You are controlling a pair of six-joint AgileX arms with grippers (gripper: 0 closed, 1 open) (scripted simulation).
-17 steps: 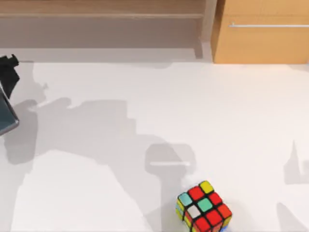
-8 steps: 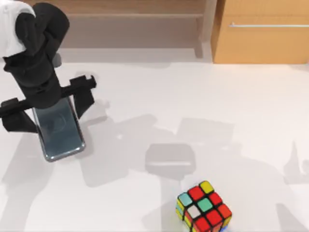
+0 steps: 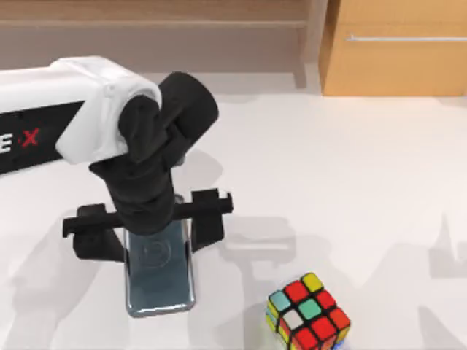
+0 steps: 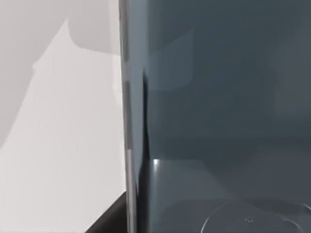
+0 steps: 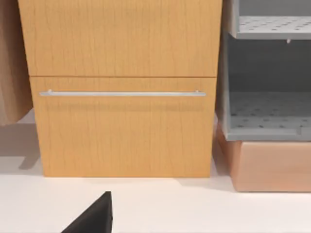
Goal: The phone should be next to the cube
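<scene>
Phone [image 3: 159, 273] lies lengthwise under the left tool [image 3: 149, 233] in the top view, at the left-centre of the white surface [image 3: 365, 182]. The tool's two black fingers [image 3: 208, 219] stand on either side of the phone's upper half, closed against its long edges, so the tool is clamped on the phone. The phone's lower end sticks out past the fingers toward the near edge of the surface. I cannot tell whether the phone rests on the surface or hangs just above it. The left arm [image 3: 66, 117], white with a black wrist, reaches in from the left side. The cube [image 3: 308, 312] sits to the right of the phone at the near edge, apart from it, with a strip of bare surface between them. Its top shows red, green, yellow, white and light-blue stickers. At the far side stand a wooden cabinet [image 3: 398, 47] with a thin bar handle and, to its left, a low shelf [image 3: 153, 23].

In the left wrist view the phone's [image 4: 218, 111] dark glossy face is seen from very close, its silvery edge running down beside the pale surface [image 4: 58, 145].

In the right wrist view the wooden cabinet [image 5: 124, 87] and its handle [image 5: 121, 93] face the camera, with a grey perforated rack [image 5: 267, 73] next to it. A black part, probably of the right tool [image 5: 92, 216], shows over the white surface [image 5: 194, 208]; whether its fingers are apart or together I cannot tell.
</scene>
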